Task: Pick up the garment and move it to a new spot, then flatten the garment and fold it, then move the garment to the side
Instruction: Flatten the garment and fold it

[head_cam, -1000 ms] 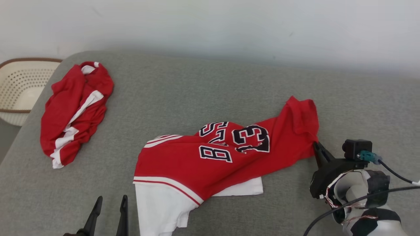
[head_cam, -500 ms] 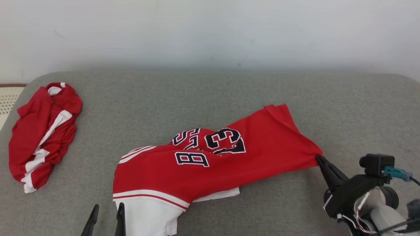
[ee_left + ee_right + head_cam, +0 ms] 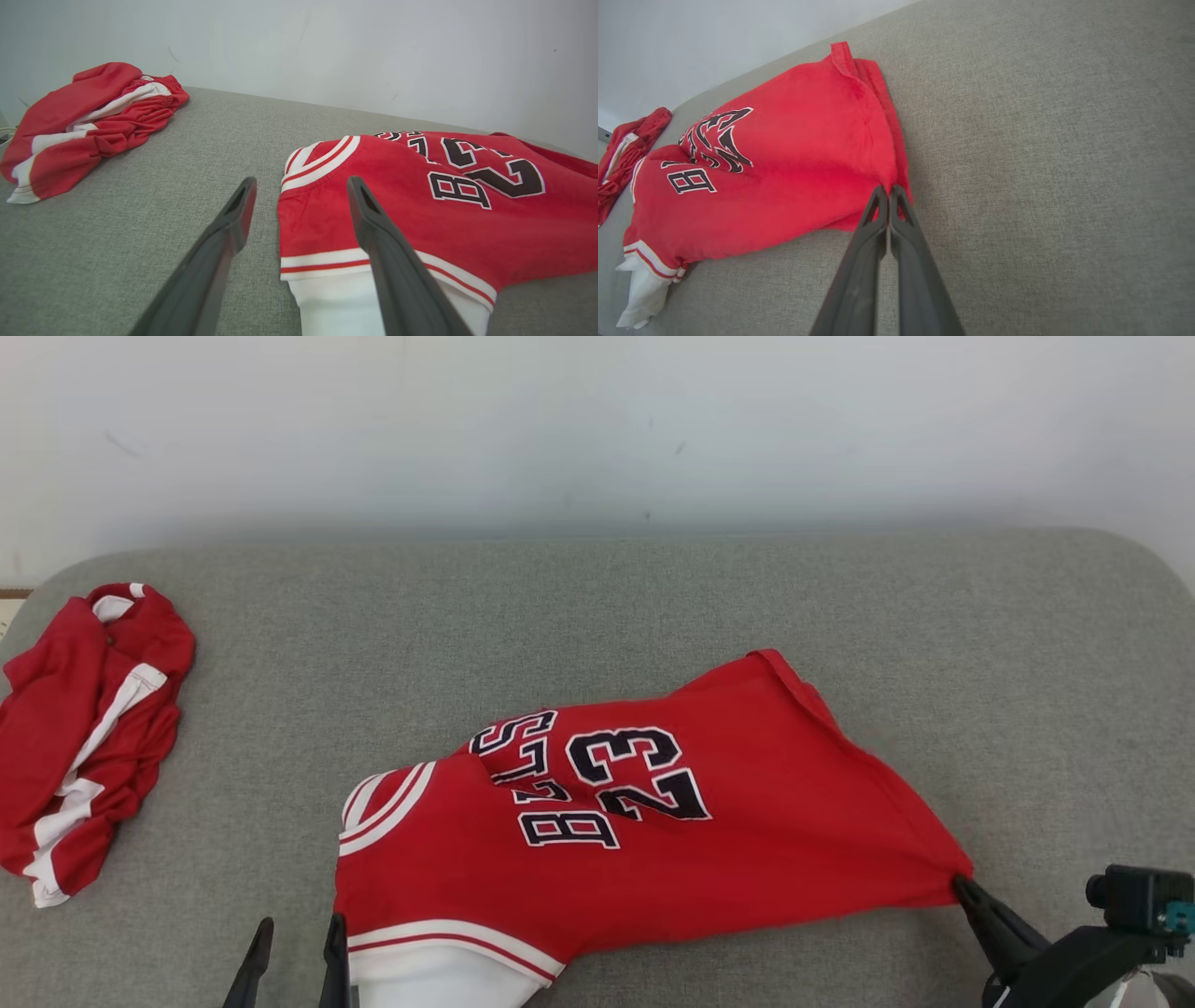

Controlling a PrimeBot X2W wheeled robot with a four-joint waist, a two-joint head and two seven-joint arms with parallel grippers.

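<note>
The garment (image 3: 653, 840) is a red jersey with white trim and dark "23" lettering, lying stretched across the grey cushion (image 3: 597, 607). My right gripper (image 3: 962, 885) is shut on the garment's right corner, the fabric drawn to a point; in the right wrist view the closed fingers (image 3: 888, 196) pinch the red garment (image 3: 784, 177). My left gripper (image 3: 291, 933) stands open at the lower left, beside the white-banded hem. In the left wrist view its two fingers straddle the garment's (image 3: 397, 196) near corner without gripping it.
A second red and white bundle of clothing (image 3: 79, 737) lies crumpled at the cushion's far left, also in the left wrist view (image 3: 84, 121). A pale wall (image 3: 597, 420) runs behind. Bare grey cushion lies to the right and behind the jersey.
The right gripper has pulled the garment's corner right and toward me, stretching the jersey flatter so the "23" shows. The head camera has also shifted, moving the scene left.
</note>
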